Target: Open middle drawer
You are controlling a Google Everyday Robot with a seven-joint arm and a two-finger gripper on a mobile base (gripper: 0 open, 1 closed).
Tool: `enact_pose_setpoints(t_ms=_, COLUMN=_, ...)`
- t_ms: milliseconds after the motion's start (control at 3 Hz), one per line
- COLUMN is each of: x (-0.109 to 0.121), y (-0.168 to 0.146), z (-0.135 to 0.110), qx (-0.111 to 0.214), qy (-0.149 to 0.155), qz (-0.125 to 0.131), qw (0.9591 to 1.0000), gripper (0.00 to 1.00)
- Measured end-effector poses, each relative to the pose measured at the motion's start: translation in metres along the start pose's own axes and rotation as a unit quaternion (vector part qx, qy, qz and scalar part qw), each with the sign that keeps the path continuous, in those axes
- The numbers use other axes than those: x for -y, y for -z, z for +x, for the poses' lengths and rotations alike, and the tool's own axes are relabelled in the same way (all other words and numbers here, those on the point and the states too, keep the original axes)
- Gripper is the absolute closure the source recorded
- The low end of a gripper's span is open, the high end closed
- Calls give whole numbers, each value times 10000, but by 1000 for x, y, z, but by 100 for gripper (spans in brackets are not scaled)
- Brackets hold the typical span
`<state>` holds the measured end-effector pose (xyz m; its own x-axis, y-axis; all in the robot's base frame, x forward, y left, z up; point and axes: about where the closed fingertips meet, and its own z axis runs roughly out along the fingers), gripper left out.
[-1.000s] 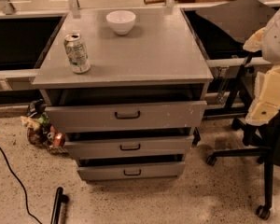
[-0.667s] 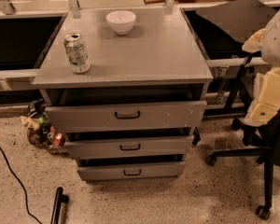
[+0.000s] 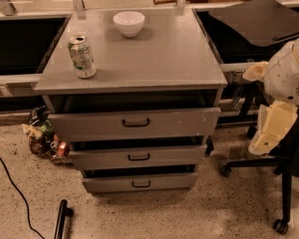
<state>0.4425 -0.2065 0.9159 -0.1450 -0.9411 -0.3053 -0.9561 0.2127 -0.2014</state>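
The grey cabinet [image 3: 139, 59] has three stacked drawers. The middle drawer [image 3: 139, 157] is a plain grey front with a small black bar handle [image 3: 138, 157]. It lies between the taller scuffed top drawer [image 3: 134, 123] and the narrower bottom drawer [image 3: 139, 183]. My arm and gripper [image 3: 272, 127] hang at the right edge of the view. They are to the right of the cabinet, about level with the top drawer, and touch nothing.
A soda can [image 3: 82, 57] and a white bowl [image 3: 128, 23] stand on the cabinet top. Bags and cans [image 3: 44, 138] lie on the floor at the cabinet's left. An office chair base [image 3: 269, 183] stands at the right. A black cable [image 3: 10, 188] and a black bar [image 3: 62, 218] lie at the lower left.
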Motion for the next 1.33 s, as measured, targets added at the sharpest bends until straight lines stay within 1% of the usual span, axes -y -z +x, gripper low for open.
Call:
enact_pose_setpoints(t_ms=333, x=-8, y=-30, z=2, qx=373, qy=55, qz=-190, qw=9991, gripper=0)
enact_pose_setpoints(t_ms=667, x=-20, y=-65, z=-3, qx=656, qy=196, qz=-488, qw=9965, gripper=0)
enact_pose_setpoints(t_ms=1000, x=-21, y=-68, z=-3, qx=667, qy=201, qz=-505, qw=9963, gripper=0)
enact_pose_setpoints(t_ms=1333, x=-23, y=-112, z=6, qx=805, qy=424, qz=-576, qw=9942, gripper=0)
